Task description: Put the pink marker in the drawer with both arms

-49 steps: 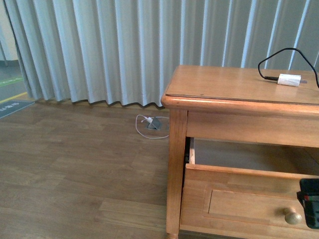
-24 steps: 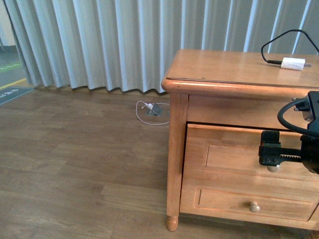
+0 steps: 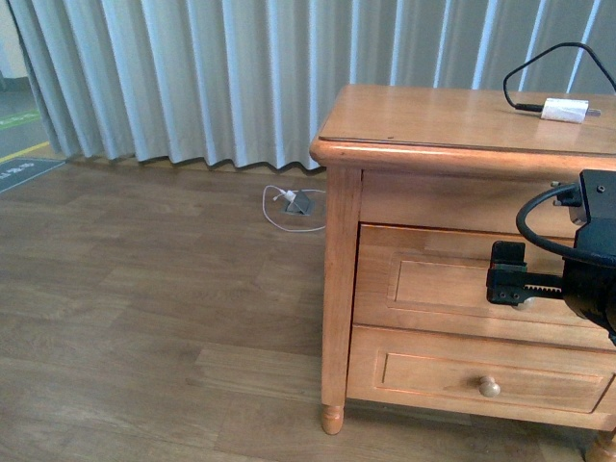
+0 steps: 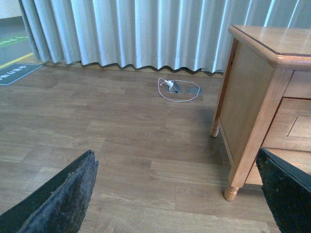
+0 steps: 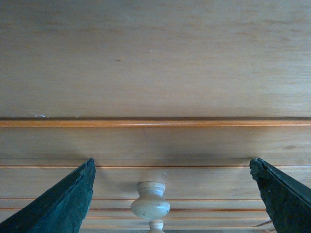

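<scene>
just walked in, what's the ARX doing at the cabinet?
The right gripper sits in front of the upper drawer, open, its fingers either side of the knob without touching it. The drawer looks shut. The left gripper is open over bare floor, holding nothing. No pink marker is in view; on the cabinet top there is only a white charger with its black cable.

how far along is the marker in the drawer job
Done: the honey-coloured wooden cabinet's upper drawer sits shut, flush with its frame. In hand: the right black pincer is open with the round pale knob between its fingers, not gripped. The left black pincer hangs open over bare floor. The pink marker shows in no view, so whether it is inside cannot be told.
</scene>
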### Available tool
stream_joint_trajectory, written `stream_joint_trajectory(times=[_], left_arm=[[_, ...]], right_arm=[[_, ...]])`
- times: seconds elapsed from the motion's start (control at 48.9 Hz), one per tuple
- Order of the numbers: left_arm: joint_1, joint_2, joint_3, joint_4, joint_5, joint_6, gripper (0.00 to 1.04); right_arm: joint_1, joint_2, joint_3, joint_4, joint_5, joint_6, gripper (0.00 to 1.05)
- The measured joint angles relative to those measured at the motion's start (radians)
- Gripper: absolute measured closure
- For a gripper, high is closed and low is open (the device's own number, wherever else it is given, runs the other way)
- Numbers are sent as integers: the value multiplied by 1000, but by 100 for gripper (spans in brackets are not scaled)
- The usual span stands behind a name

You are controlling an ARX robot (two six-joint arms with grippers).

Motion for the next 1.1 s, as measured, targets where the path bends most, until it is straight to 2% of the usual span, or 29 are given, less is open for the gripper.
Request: stream_joint_trajectory(times=[0.286, 0.511, 0.817, 0.899, 0.981, 1.022, 1.103], left_arm=[[0, 0, 0, 0, 0, 0, 6], [0, 0, 0, 0, 0, 0, 6], [0, 0, 0, 0, 0, 0, 6], [0, 0, 0, 0, 0, 0, 6], [0, 0, 0, 0, 0, 0, 6], [0, 0, 0, 0, 0, 0, 6], [0, 0, 0, 0, 0, 0, 6]], right_arm=[[-17, -70, -44, -51, -21, -2, 8], [-23, -338, -181, -167, -97, 5, 8], [-69, -1038, -407, -628, -273, 24, 8], [-122, -1287, -420, -827, -346, 27, 8], [-226, -1499, -420, -1017, -449, 34, 8], [-261, -1552, -420, -1055, -466, 35, 8], [-275, -1582, -418, -1057, -470, 35, 8]])
